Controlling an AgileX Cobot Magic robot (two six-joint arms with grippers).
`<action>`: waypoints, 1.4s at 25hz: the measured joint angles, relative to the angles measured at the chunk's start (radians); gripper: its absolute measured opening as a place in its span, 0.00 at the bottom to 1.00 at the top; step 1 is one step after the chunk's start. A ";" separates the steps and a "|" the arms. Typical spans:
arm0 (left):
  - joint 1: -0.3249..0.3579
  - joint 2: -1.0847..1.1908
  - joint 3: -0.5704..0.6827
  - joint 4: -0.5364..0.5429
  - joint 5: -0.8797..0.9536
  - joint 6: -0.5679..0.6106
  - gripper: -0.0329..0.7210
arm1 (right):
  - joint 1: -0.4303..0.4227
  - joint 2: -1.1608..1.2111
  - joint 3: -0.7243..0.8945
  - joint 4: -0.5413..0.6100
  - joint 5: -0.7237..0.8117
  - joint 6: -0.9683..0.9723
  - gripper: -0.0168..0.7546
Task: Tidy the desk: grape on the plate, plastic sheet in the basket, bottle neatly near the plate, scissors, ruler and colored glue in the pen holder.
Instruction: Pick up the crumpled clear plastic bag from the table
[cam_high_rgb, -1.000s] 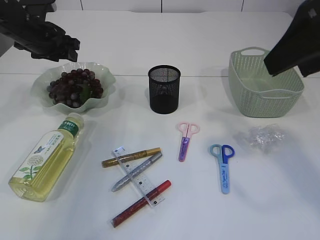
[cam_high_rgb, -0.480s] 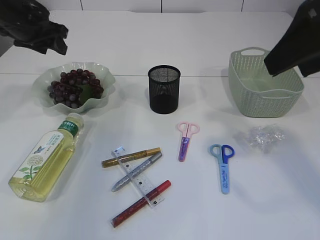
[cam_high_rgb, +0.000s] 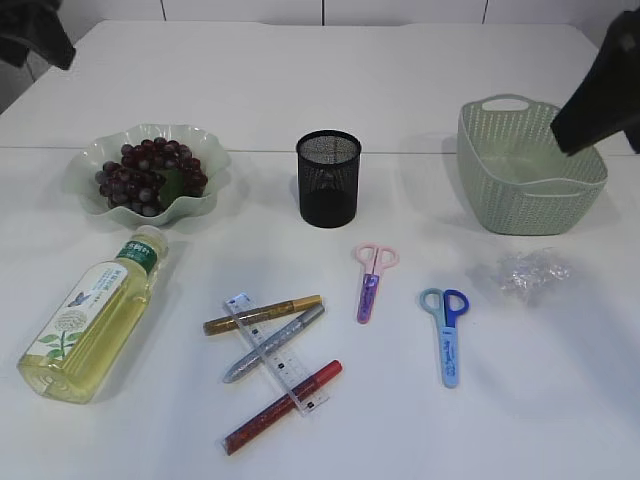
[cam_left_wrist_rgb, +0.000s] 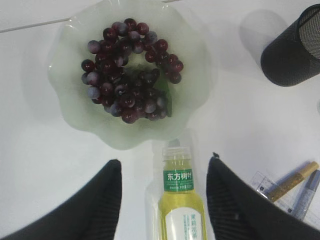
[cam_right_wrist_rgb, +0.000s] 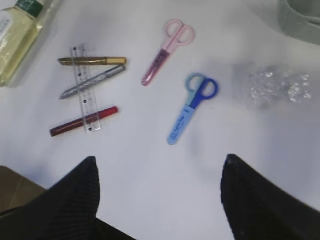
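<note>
A bunch of dark grapes (cam_high_rgb: 150, 175) lies on the pale green plate (cam_high_rgb: 208, 160). The bottle (cam_high_rgb: 95, 310) of yellow liquid lies on its side below it. High above its neck (cam_left_wrist_rgb: 178, 177) my left gripper (cam_left_wrist_rgb: 165, 161) hangs open and empty. Pink scissors (cam_high_rgb: 370, 280), blue scissors (cam_high_rgb: 447, 335), a clear ruler (cam_high_rgb: 275, 352) and gold, silver and red glue pens (cam_high_rgb: 262, 314) lie in front of the black mesh pen holder (cam_high_rgb: 328, 178). The crumpled plastic sheet (cam_high_rgb: 530, 272) lies before the green basket (cam_high_rgb: 530, 170). My right gripper (cam_right_wrist_rgb: 160, 159) is open over bare table.
The ruler rests across the three glue pens (cam_right_wrist_rgb: 85, 92). The left arm (cam_high_rgb: 35, 35) shows only at the top-left corner and the right arm (cam_high_rgb: 605, 95) hangs over the basket's right side. The white table (cam_high_rgb: 400, 420) ends near the top of the view.
The left arm has risen and drawn back from above the plate to the top-left corner. The right arm has shifted slightly to the right. No object has moved.
</note>
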 joint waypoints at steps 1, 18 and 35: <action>0.000 -0.022 0.000 0.007 0.016 -0.008 0.58 | 0.000 0.000 0.000 -0.023 0.000 0.029 0.78; 0.000 -0.190 0.000 0.020 0.194 -0.038 0.58 | 0.000 0.166 0.000 -0.248 0.020 0.386 0.78; 0.000 -0.194 0.000 0.010 0.198 -0.052 0.58 | 0.000 0.432 0.005 -0.267 -0.221 0.418 0.78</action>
